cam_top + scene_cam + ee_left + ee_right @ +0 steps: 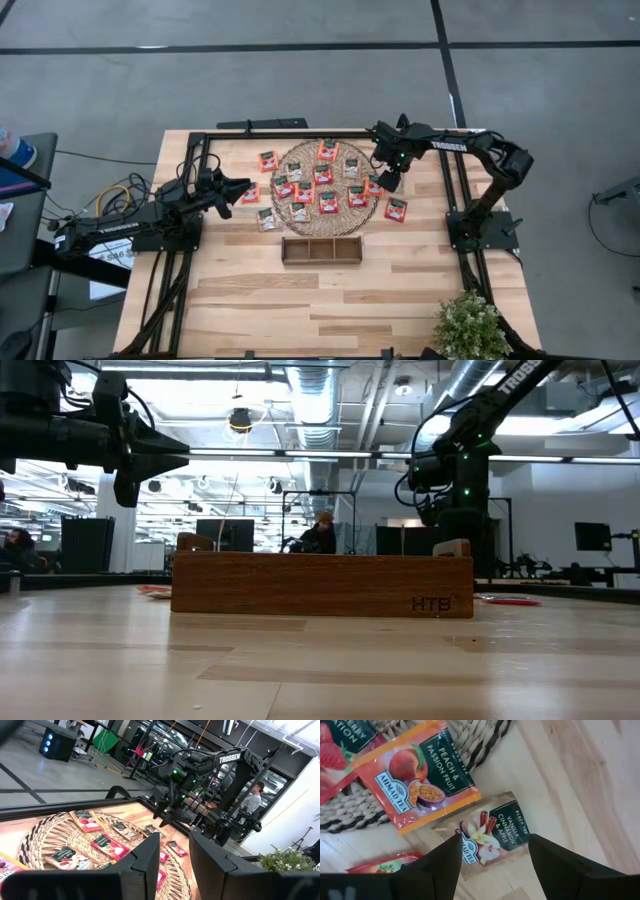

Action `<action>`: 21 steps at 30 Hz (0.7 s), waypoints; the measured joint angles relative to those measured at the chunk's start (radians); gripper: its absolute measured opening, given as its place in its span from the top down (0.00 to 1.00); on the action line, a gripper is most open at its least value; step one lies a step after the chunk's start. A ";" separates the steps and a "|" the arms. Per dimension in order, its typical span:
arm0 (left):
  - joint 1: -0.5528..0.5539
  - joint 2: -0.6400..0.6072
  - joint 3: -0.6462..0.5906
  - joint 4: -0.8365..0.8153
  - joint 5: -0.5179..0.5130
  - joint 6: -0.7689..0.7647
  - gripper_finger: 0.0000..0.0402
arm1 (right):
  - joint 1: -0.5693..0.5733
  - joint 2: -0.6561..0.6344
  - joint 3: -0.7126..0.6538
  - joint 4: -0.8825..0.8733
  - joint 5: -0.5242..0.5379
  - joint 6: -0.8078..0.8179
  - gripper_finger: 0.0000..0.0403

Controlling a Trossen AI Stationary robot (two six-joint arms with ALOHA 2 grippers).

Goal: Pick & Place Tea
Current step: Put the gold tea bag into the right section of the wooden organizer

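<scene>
Only the right wrist view shows the right gripper (494, 852) spread apart over a vanilla sachet (492, 834) beside the woven mat (350, 812). From above, the left gripper (243, 185), apart, hangs just off the mat's opposite edge.

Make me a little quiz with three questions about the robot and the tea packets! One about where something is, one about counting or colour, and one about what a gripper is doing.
1. Where does the wooden tray sit?
A. on the woven mat
B. on the bare table beside the mat
C. in a gripper

2. How many compartments does the tray have?
A. two
B. three
C. five

3. What is the right gripper doing?
A. open above a tea sachet
B. shut on a sachet
C. resting in the tray

Answers:
1 B: the high view shows the tray on the wood, apart from the round woven mat.
2 B: two dividers split it into three parts.
3 A: the right wrist view shows its fingers spread, with the vanilla, cinnamon and apple sachet lying on the table between them.
</scene>
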 joint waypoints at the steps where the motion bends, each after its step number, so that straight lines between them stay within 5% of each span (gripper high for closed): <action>1: 0.000 0.000 0.000 0.000 -0.001 0.000 0.76 | -0.005 0.000 0.000 -0.001 0.002 0.009 0.45; 21: 0.000 0.000 0.000 0.000 -0.004 -0.006 0.76 | -0.038 0.133 0.000 0.029 0.094 0.001 0.45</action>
